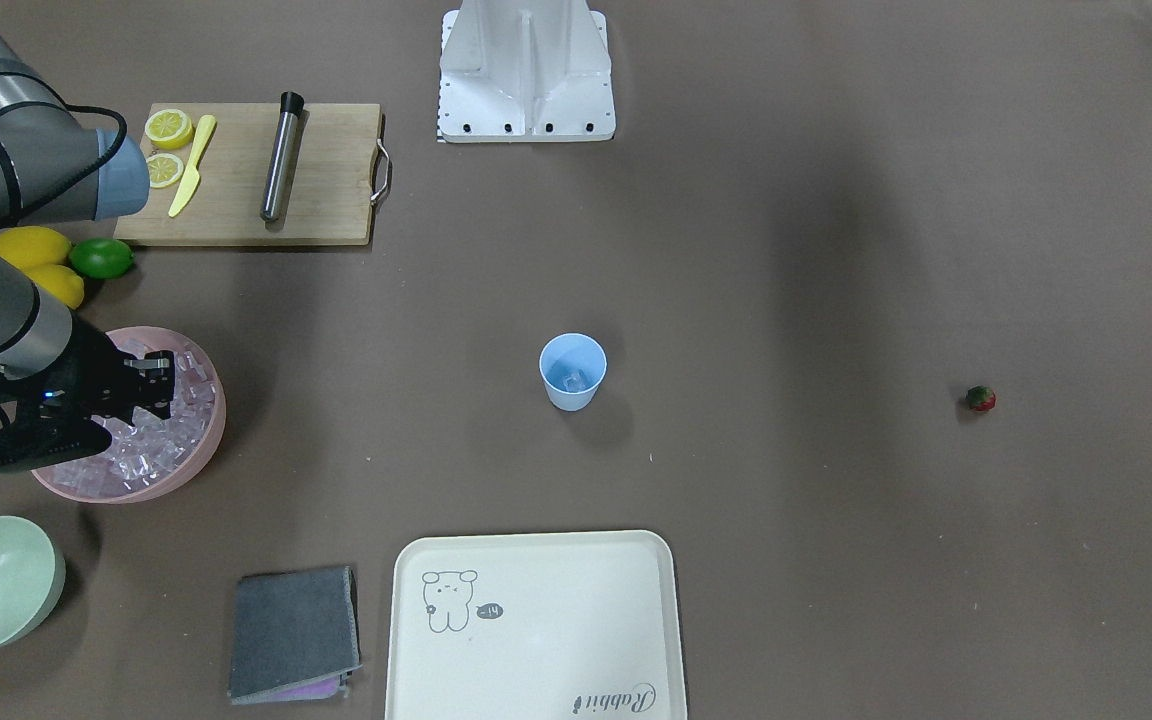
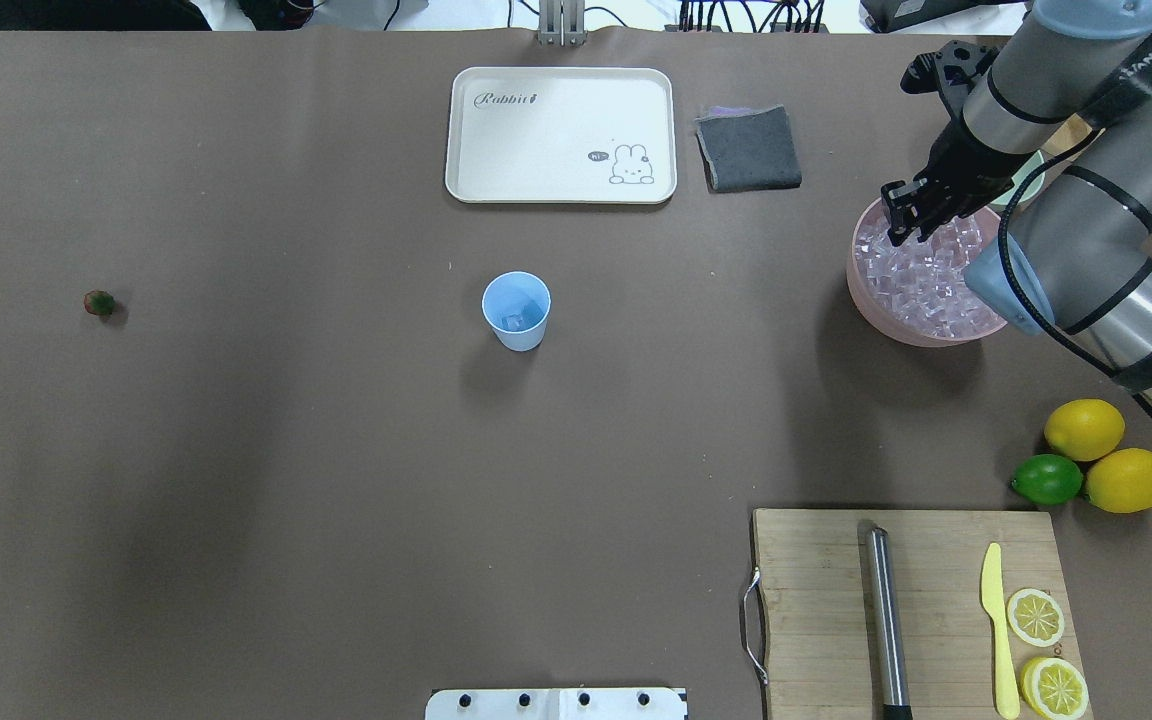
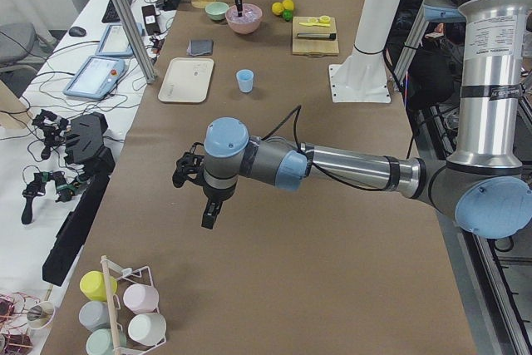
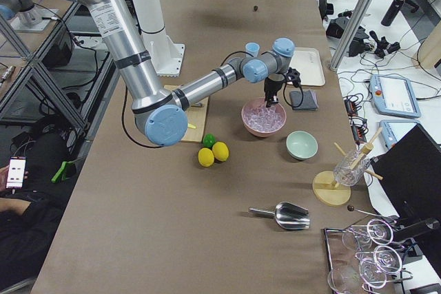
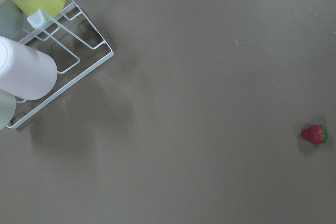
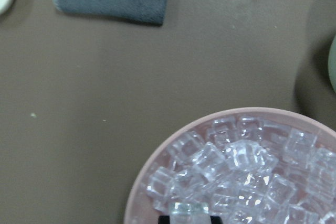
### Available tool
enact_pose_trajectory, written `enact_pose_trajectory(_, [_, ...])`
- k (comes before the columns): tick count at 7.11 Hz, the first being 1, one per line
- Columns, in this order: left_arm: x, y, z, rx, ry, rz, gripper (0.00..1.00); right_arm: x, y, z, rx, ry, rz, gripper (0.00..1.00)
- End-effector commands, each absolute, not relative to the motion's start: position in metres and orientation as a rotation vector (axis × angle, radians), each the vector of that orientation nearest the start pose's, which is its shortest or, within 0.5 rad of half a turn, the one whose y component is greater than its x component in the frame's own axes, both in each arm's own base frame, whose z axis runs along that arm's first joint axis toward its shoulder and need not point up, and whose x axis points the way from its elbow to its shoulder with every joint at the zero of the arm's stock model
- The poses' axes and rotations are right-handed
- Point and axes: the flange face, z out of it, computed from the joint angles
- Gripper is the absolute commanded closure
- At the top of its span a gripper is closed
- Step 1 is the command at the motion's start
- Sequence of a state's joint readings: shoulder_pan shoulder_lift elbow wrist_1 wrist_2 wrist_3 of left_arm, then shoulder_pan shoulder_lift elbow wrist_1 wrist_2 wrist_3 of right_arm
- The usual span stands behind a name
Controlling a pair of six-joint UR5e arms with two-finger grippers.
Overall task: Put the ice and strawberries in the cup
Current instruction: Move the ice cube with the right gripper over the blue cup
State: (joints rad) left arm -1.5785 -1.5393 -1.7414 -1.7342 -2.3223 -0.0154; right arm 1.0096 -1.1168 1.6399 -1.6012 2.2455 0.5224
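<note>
Working outward from the robot's base, I come first to the cup (image 2: 516,310), upright at mid-desk (image 2: 336,450). There is ice (image 1: 572,378) in its bottom, at least one cube, though I cannot count more. Level with the cup but well apart, off to the robot's left, the strawberry (image 2: 99,302) lies on the bare desk. By my reckoning the ice part is under way and the berry part not yet begun.

Farther out on the right, the right end effector (image 1: 161,385) hangs low over the pink bowl (image 2: 871,305), which is heaped with cubes. Its fingers stand narrow. The right wrist camera shows what no exterior view does: one cube apparently pinched at the fingertips, sitting above the heap.

The left end effector (image 3: 208,220) shows only in the left side camera, above the desk, so I cannot tell how wide it stands. Its wrist camera shows the strawberry sharply, red with a green cap, and a wire rack (image 5: 68,51) of cups.
</note>
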Motion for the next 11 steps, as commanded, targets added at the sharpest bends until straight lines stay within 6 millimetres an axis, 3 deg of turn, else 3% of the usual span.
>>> enact_pose_trajectory(1, [-0.069,-0.488,0.575,0.281,0.747,0.090,0.02,-0.299,-0.570,0.262,0.024,-0.945,-0.145,1.00])
enact_pose_trajectory(3, [-0.069,-0.487,0.576,0.279,0.747,0.089,0.02,-0.377,-0.537,0.157,-0.010,-1.065,-0.099,1.00])
enact_pose_trajectory(4, [-0.069,-0.487,0.576,0.279,0.747,0.089,0.02,-0.415,-0.521,0.140,0.009,-1.121,-0.079,1.00])
enact_pose_trajectory(5, [-0.069,-0.487,0.578,0.276,0.747,0.088,0.02,-0.459,-0.519,0.140,0.054,-1.141,-0.043,1.00])
enact_pose_trajectory(7, [-0.069,-0.487,0.582,0.269,0.747,0.088,0.02,-0.523,-0.516,0.134,0.082,-1.130,-0.026,1.00])
enact_pose_trajectory(9, [-0.069,-0.487,0.586,0.261,0.747,0.085,0.02,-0.552,-0.508,0.140,0.084,-1.093,-0.001,1.00])
enact_pose_trajectory(11, [-0.069,-0.490,0.588,0.258,0.747,0.084,0.02,-0.570,-0.511,0.149,0.076,-1.059,0.008,1.00])
